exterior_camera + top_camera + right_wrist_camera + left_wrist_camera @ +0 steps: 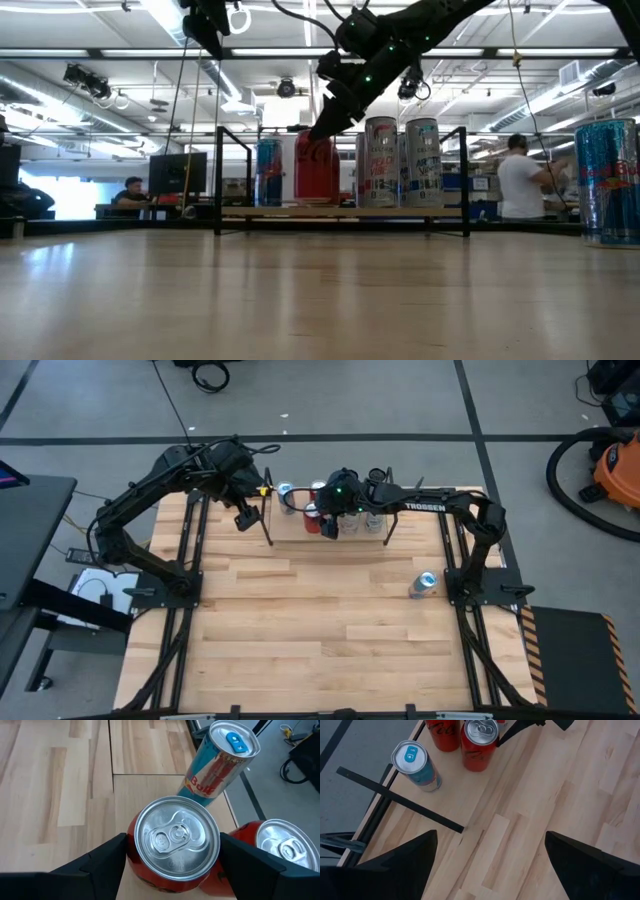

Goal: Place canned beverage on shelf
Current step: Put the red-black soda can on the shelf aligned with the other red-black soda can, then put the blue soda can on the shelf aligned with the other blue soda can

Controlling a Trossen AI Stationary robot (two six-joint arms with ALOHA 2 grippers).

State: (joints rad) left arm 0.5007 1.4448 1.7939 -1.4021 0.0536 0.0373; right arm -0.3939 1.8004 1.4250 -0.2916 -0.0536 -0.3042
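A low light-wood shelf [300, 536] with thin black rods stands at the table's far edge. On it stand a blue can [268, 172], a red can [172, 840], a second red can [277, 847] and four tall pale cans [400, 160]. My right gripper [322, 518] is shut on the first red can, which stands upright on the shelf plank [340, 211]. My left gripper [490, 865] hangs open above the shelf's left end, with nothing between its fingers. My right gripper has the red can between its two fingers, one on each side of its upper side wall [131, 857], just below the rim. The fingers slant down from the table's right side. The can stands upright on the shelf.
Another blue-and-silver can [423, 585] stands alone on the table near the right arm's base. The shelf's black corner rods [400, 800] rise beside the cans. Bare wood lies in front of the shelf. People sit and stand in the room beyond the table.
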